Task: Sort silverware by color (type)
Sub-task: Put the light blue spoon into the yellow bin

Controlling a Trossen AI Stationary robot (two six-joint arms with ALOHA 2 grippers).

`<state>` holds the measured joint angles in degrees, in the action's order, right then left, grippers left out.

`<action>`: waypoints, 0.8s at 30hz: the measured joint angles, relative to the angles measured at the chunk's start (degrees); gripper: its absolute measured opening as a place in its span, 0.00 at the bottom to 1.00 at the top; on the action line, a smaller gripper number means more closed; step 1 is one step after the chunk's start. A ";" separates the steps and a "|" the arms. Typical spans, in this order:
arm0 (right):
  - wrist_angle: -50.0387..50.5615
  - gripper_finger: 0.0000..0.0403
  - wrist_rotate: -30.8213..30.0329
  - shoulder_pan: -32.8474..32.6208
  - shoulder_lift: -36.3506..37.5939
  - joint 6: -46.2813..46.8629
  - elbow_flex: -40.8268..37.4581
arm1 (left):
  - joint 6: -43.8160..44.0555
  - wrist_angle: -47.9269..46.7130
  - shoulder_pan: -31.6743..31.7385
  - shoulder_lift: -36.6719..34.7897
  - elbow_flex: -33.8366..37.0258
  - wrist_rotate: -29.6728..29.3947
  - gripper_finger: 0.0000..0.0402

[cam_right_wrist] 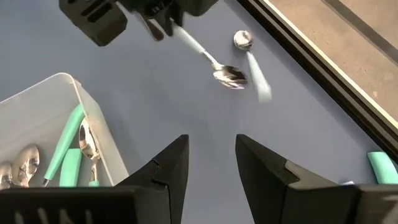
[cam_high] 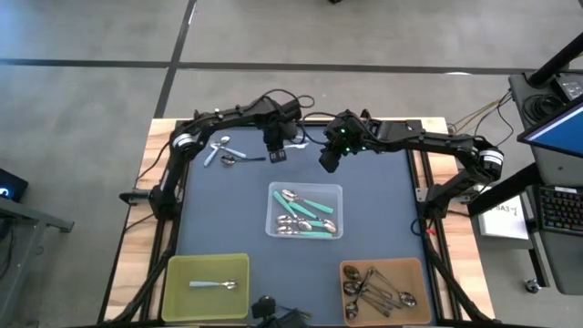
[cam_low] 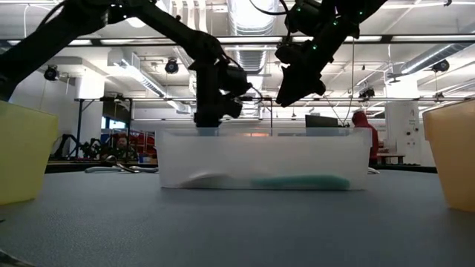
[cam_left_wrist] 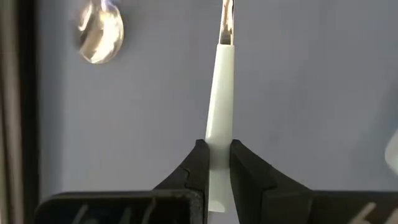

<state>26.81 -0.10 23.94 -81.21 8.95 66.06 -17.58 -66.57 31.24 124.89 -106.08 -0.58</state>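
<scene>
My left gripper (cam_left_wrist: 218, 149) hangs over the far part of the grey mat (cam_high: 219, 210), shut on a pale-handled spoon (cam_left_wrist: 221, 81). The right wrist view shows this spoon's shiny bowl (cam_right_wrist: 229, 75) slanting away below the left gripper (cam_right_wrist: 152, 15). My right gripper (cam_right_wrist: 211, 149) hovers open and empty beside it, above the mat (cam_high: 329, 162). A clear bin (cam_high: 305, 211) at the middle holds teal-handled spoons (cam_high: 314, 211). The yellow bin (cam_high: 205, 287) holds one pale spoon (cam_high: 214, 285). The brown bin (cam_high: 383, 288) holds several metal spoons. My left gripper pinches the spoon's pale handle (cam_left_wrist: 219, 124) between its two fingers, close to the handle's free end. The fingers (cam_left_wrist: 198, 165) point down and lie across the handle. The spoon slants away from the hold, bowl lowest. Whether the bowl touches the mat, I cannot tell.
Another pale spoon (cam_right_wrist: 252, 59) lies on the mat beyond the held one, and more spoons (cam_high: 221, 151) lie at the far left. A teal handle (cam_right_wrist: 380, 165) lies near the mat's far edge. The black frame rail (cam_right_wrist: 323, 74) borders the mat there.
</scene>
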 joint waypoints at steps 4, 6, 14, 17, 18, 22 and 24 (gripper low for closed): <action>-0.02 0.31 0.00 0.00 0.00 -0.06 -0.02 | 0.67 -6.35 -0.09 -0.32 -1.16 0.04 0.06; -0.02 0.31 0.00 0.00 0.00 -0.08 -0.02 | 0.91 -9.48 -0.46 -0.43 -1.05 0.07 0.06; -0.04 0.31 0.00 0.00 0.00 -0.04 -0.02 | 5.28 -13.79 -2.70 -4.79 1.71 1.79 0.06; -0.03 0.31 0.01 -0.02 0.00 -0.04 -0.02 | 9.20 -13.23 -3.78 -10.08 6.46 1.68 0.06; -0.04 0.31 0.00 -0.02 0.00 -0.05 -0.02 | 10.68 -12.51 -4.27 -12.43 8.46 1.69 0.06; -0.05 0.31 0.02 -0.02 0.00 -0.71 -0.02 | 17.73 -9.70 -7.65 -22.94 18.16 1.77 0.06; -0.07 0.31 0.00 -0.02 0.00 -1.48 -0.02 | 21.78 -9.14 -10.11 -28.56 23.08 1.75 0.06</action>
<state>26.74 -0.10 23.92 -81.21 7.47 66.04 4.19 -75.71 21.14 96.33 -82.99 1.17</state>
